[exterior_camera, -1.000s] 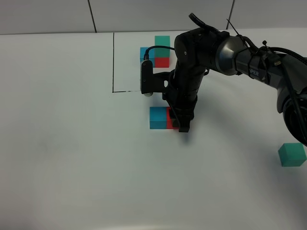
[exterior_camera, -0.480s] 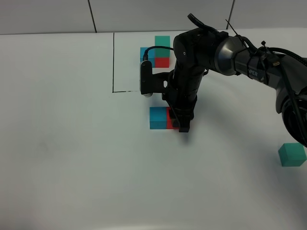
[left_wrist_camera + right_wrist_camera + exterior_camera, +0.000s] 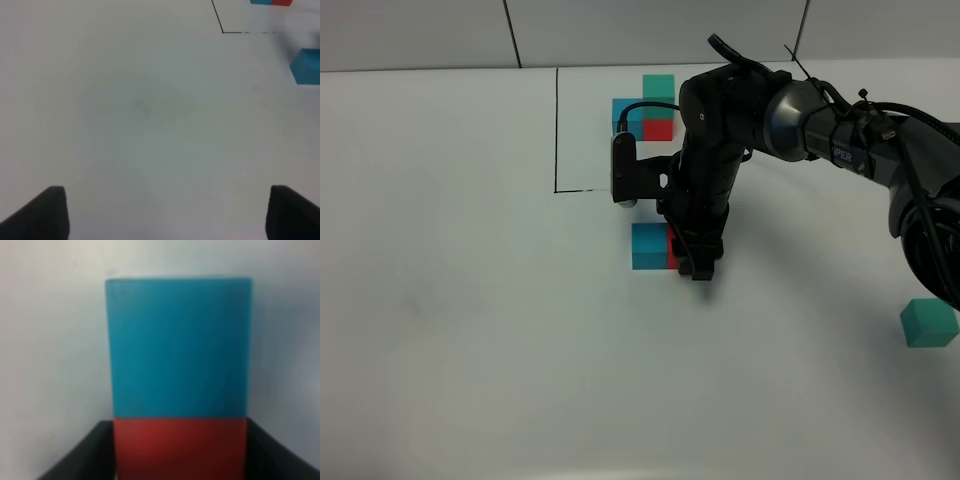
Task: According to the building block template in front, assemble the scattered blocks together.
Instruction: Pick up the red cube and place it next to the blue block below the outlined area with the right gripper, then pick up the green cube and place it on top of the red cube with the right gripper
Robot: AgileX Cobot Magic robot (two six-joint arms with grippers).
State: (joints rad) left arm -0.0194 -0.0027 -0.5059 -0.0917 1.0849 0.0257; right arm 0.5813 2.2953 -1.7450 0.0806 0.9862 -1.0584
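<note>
The template [image 3: 645, 112], a blue, red and green cluster, stands at the back inside black drawn lines. In front of it the loose blue cube [image 3: 648, 246] and red cube [image 3: 672, 250] sit side by side, touching. My right gripper [image 3: 700, 268] reaches down over the red cube. In the right wrist view its fingers [image 3: 102, 450] lie against both sides of the red cube [image 3: 180, 447], with no gap showing, and the blue cube [image 3: 178, 347] lies just beyond. The loose green cube [image 3: 928, 323] rests alone at the far right. My left gripper [image 3: 165, 212] is open over bare table.
A black line [image 3: 557, 130] runs from the back wall forward, then turns right into a corner left of the right arm. The left wrist view catches that corner [image 3: 222, 31] and the blue cube [image 3: 306, 66] at its edge. White table spreads to the left and front.
The right arm has shifted slightly, and its gripper now covers more of the red cube. The cubes have stayed in place.
</note>
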